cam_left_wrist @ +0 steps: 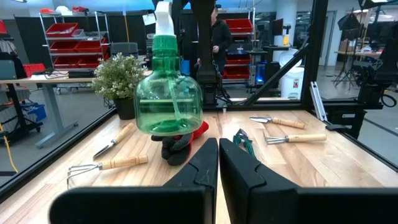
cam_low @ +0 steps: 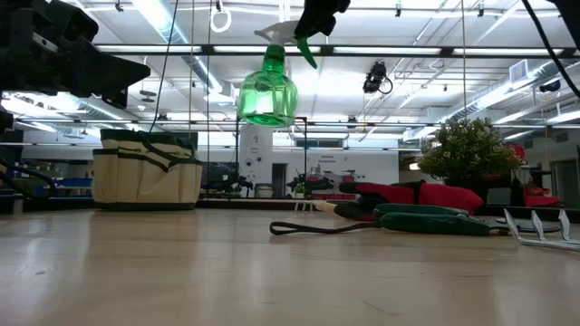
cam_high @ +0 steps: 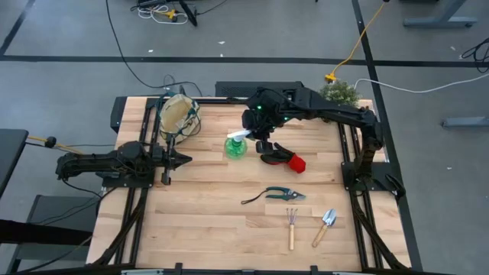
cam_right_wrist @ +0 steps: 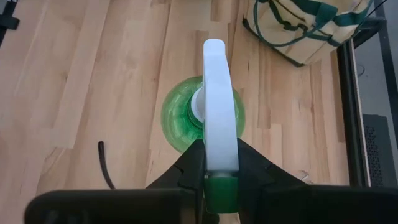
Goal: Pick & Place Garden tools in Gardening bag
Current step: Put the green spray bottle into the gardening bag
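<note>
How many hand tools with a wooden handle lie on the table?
4. A rake and a trowel lie side by side; a second rake and second trowel lie toward the plant, visible only from the left wrist.

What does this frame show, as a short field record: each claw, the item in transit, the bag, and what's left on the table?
right claw: shut on the spray bottle's white head
spray bottle: green, lifted clear of the table
left claw: shut, empty, waiting near the gardening bag
gardening bag: upright at the table's far left
on the table: gloves, pruning shears, rake, trowel
off task: plant at the far right corner
</note>
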`<state>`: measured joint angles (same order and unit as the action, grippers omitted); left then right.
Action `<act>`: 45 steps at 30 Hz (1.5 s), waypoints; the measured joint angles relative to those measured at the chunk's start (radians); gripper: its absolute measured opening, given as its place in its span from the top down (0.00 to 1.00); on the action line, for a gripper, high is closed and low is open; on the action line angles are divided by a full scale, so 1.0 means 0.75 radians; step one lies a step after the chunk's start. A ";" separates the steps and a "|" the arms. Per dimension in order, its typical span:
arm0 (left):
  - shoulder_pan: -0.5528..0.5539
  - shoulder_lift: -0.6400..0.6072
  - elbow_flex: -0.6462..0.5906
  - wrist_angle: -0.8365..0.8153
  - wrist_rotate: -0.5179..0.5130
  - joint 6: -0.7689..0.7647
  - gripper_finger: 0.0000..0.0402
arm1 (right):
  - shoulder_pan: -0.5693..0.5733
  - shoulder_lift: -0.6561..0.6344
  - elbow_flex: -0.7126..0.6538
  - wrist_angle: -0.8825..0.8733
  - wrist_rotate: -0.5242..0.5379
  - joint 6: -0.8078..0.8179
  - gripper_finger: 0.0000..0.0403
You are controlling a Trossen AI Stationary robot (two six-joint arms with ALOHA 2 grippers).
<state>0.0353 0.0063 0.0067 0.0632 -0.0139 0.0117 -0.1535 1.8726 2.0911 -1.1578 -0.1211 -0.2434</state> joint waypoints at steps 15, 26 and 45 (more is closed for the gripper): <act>-0.001 0.000 0.000 0.000 0.000 0.000 0.95 | 0.000 0.019 0.000 0.002 0.000 0.036 0.86; -0.001 0.000 0.000 0.000 0.000 0.000 0.95 | 0.000 0.019 -0.001 -0.023 0.000 0.023 0.86; 0.001 0.000 0.000 0.000 -0.057 0.009 0.95 | 0.000 0.017 -0.002 -0.026 0.000 0.102 0.86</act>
<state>0.0360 0.0059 0.0070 0.0635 -0.0569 0.0183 -0.1535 1.8854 2.0899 -1.1770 -0.1212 -0.1670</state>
